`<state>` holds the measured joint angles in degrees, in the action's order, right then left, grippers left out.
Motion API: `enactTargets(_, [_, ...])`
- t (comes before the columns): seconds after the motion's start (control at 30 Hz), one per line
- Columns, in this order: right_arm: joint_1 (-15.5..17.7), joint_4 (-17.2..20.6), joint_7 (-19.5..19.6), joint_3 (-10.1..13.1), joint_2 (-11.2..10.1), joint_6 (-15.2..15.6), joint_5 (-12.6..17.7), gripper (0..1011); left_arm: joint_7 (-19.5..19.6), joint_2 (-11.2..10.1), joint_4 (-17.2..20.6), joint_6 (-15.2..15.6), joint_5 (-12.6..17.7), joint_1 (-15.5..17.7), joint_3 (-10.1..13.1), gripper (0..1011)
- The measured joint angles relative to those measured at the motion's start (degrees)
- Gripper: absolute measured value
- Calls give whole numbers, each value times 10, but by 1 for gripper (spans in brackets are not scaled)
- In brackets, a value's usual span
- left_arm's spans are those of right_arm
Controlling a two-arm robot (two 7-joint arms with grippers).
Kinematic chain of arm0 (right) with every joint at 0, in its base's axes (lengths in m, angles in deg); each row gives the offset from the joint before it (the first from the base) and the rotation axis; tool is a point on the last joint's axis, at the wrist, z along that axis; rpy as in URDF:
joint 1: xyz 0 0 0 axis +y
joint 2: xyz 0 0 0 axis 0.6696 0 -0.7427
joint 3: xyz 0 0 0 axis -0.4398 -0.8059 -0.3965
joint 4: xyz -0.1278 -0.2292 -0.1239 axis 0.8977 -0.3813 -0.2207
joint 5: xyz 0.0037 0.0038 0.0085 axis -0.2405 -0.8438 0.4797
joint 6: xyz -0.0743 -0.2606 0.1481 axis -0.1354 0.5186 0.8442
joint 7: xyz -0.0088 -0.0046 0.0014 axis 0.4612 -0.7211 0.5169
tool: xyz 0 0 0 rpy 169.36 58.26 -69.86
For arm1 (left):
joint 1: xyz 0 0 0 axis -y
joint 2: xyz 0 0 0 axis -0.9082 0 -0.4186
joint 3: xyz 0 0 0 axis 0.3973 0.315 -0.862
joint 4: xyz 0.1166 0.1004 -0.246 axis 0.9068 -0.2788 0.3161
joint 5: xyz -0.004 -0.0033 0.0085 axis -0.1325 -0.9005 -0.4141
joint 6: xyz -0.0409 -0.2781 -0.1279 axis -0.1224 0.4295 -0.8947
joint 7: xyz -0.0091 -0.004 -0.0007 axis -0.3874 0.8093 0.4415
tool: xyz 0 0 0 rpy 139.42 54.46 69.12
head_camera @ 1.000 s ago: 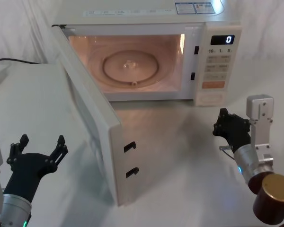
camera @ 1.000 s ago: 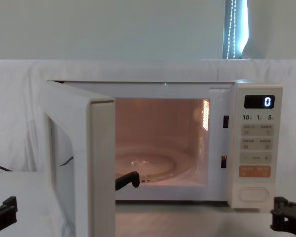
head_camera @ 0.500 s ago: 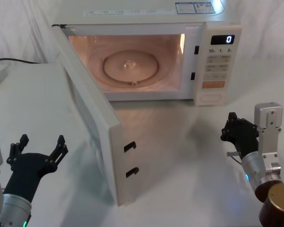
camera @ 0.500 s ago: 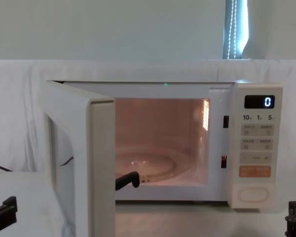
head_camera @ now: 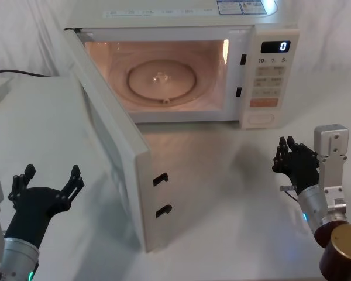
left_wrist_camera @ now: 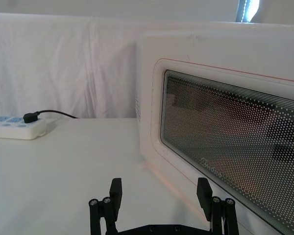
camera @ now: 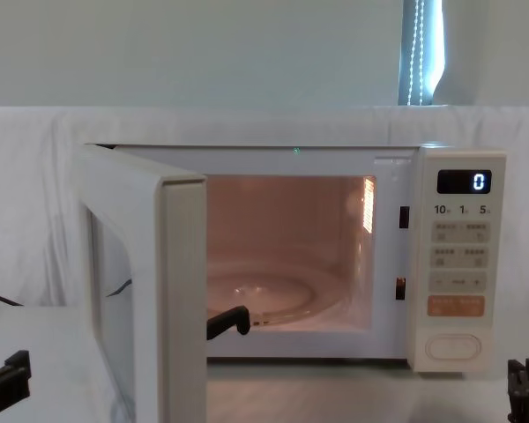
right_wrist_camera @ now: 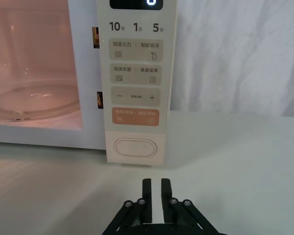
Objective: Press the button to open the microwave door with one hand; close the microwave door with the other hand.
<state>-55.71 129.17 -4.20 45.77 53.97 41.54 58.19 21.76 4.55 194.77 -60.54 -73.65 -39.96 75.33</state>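
Power strip (left_wrist_camera: 17, 130) with a black plug lies on the white table (head_camera: 41, 129) at the far left, well away from everything else. Nearer the robot, the left gripper (head_camera: 47, 178) hovers low over the table with its black fingers (left_wrist_camera: 115, 190) spread wide apart and nothing between them; in the left wrist view they point toward the outer face of the door.

The microwave door (head_camera: 114, 155) stands swung far open, hinged at the left side of the microwave (head_camera: 181, 17), its free edge toward the robot and its dark window (left_wrist_camera: 235, 142) facing the left gripper. Two black latch hooks (head_camera: 162, 196) stick out of the door's edge. Behind it the lit oven cavity is exposed, with a round glass turntable (head_camera: 161, 79) on its floor.

To the right sits the control panel: a black display (head_camera: 275, 47) showing 0, rows of small keys, an orange key (right_wrist_camera: 135, 117), and at the bottom the wide cream button (right_wrist_camera: 135, 147).

The right gripper (head_camera: 289, 158) hangs in front of that panel, apart from it, fingers (right_wrist_camera: 146, 193) drawn nearly together with a thin gap, holding nothing and aimed at the button.
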Motion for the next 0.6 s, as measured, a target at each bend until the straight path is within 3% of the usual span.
enactTargets(0.6, [-1, 0, 0, 0, 1, 2, 1, 667, 0, 0, 0, 0, 0, 0, 0, 1001])
